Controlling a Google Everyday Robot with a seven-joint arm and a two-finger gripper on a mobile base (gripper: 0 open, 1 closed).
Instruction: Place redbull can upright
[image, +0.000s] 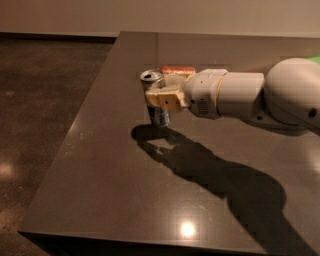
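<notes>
The tool (164, 89) is out over the far middle of the surface (110, 180). It reaches in from the right on the end of the big white arm (235, 95). The tool is closed on the redbull can (160, 115) and holds it by the middle. The can's silver top (151, 76) pokes out above the tool, and its blue bottom shows below. The can stands almost straight, with the top leaning a little to the left.

The step in hand, I think, is setting the can down on its bottom. The bottom is very close to the surface, right where the dark shadow (200, 165) begins, but I cannot tell for sure if it is touching.

To do this well, the tool should first turn the can a tiny bit so the top sits right over the bottom. A tall, thin can tips over easily, so even a small lean matters. Then the can should go down slowly — straight down, with no sliding to the side — until the whole bottom rests flat on the surface.

Only then should the tool let go. It should open gently and evenly, so that neither side pushes the can as it leaves. After that the tool should back away to the right, the way the arm points. It should not lift or swing past the top, because one small bump could knock the can over.
</notes>
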